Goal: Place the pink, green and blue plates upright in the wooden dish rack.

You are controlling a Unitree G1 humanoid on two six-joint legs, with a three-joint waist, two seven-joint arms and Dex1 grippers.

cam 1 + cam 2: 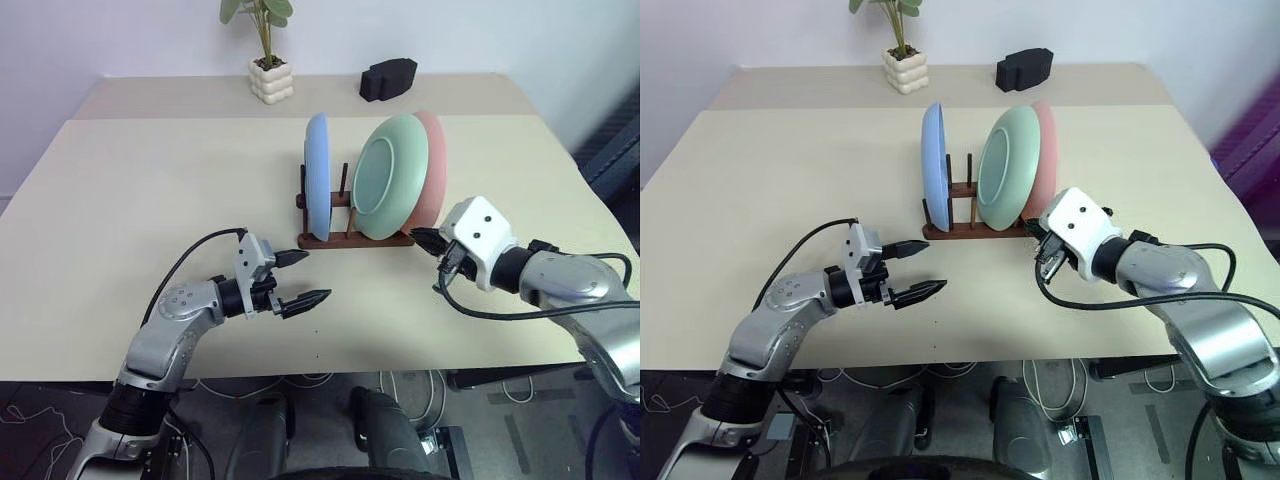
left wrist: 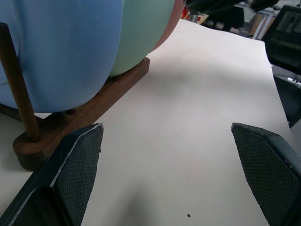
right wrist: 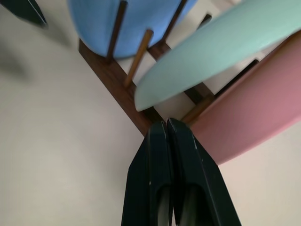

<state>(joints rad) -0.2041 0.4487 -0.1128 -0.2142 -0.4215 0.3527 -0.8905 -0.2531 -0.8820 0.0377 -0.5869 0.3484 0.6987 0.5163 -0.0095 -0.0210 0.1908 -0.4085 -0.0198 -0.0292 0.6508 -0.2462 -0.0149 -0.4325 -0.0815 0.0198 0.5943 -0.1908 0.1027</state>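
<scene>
The dark wooden dish rack stands mid-table with three plates upright in it: the blue plate at its left end, the green plate and the pink plate leaning together at its right end. My left gripper is open, low over the table just in front of the rack's left end, with nothing between its fingers. My right gripper is shut and empty, its tips close to the rack's right end below the pink plate. The rack's pegs show beside the blue plate.
A small potted plant and a black object sit at the table's far edge. Open tabletop lies left of the rack and in front of it. Cables trail below the near edge.
</scene>
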